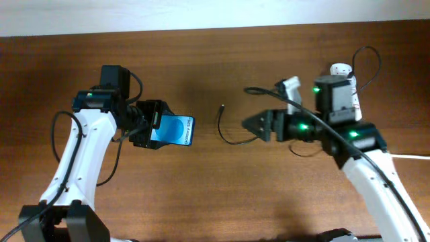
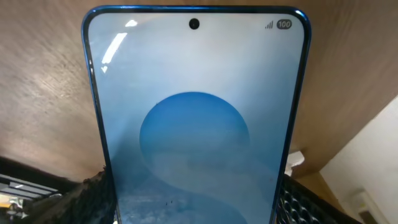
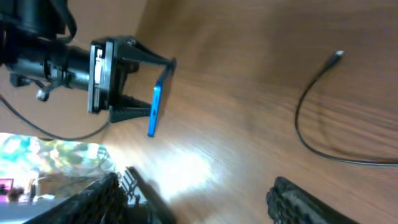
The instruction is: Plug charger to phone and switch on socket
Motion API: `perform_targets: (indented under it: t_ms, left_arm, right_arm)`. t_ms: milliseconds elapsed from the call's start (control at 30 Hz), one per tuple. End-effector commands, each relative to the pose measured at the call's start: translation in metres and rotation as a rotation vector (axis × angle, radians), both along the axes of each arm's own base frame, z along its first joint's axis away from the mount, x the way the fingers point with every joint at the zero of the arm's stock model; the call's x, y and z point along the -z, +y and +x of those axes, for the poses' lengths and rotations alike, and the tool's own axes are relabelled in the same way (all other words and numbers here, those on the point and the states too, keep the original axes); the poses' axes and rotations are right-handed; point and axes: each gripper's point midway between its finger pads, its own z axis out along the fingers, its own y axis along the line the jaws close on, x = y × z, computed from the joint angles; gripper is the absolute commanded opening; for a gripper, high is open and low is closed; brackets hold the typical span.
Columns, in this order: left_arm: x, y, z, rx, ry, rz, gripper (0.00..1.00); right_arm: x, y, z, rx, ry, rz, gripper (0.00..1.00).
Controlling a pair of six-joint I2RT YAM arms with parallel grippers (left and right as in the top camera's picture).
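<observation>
The phone (image 1: pixel 176 131), with a blue screen, is held above the table by my left gripper (image 1: pixel 153 129), which is shut on its upper end. It fills the left wrist view (image 2: pixel 196 124), with my left fingers (image 2: pixel 196 214) on both sides of it. In the right wrist view the phone (image 3: pixel 153 109) shows edge-on. The charger, a thin black cable (image 1: pixel 224 134), lies curved on the table with its plug tip (image 1: pixel 222 106) free; it also shows in the right wrist view (image 3: pixel 300 121). My right gripper (image 1: pixel 250 124) (image 3: pixel 211 199) is open and empty, next to the cable. The socket (image 1: pixel 341 70) is mostly hidden behind my right arm.
A small white block (image 1: pixel 290 86) sits behind the right gripper. A thick white cord (image 1: pixel 411 156) runs off the right edge. A light wall band (image 1: pixel 201 13) lies beyond the table's far edge. The left arm's black cables (image 1: pixel 111 165) hang at the left.
</observation>
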Motion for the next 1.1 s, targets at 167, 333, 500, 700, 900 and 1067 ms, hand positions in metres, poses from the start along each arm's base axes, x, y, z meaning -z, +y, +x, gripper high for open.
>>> perform_targets:
  t_ms: [167,333,500,700,900,1067]
  left_arm:
    - [-0.008,-0.009,-0.005,-0.027,0.013,-0.025,0.0]
    - [-0.008,-0.009,-0.005,-0.027,0.013,-0.025,0.0]
    - [-0.007,-0.008,-0.009,-0.028,0.034,-0.023,0.0]
    - [-0.007,-0.008,-0.009,-0.027,0.035,-0.023,0.0]
    - [-0.007,-0.015,-0.012,-0.007,0.035,-0.022,0.0]
    - [-0.007,-0.032,-0.018,0.008,0.059,-0.024,0.0]
  right_arm:
    - [0.012,0.046,0.015,0.127,0.13,0.006,0.75]
    - [0.02,0.072,0.016,0.09,0.127,0.013,0.71]
    - [0.042,0.083,0.018,0.11,0.232,0.012,0.7]
    - [0.037,0.096,0.016,0.079,0.2,0.03,0.7]
    - [0.037,0.107,0.011,0.077,0.188,0.023,0.7]
    - [0.043,0.115,0.007,0.093,0.169,-0.017,0.67]
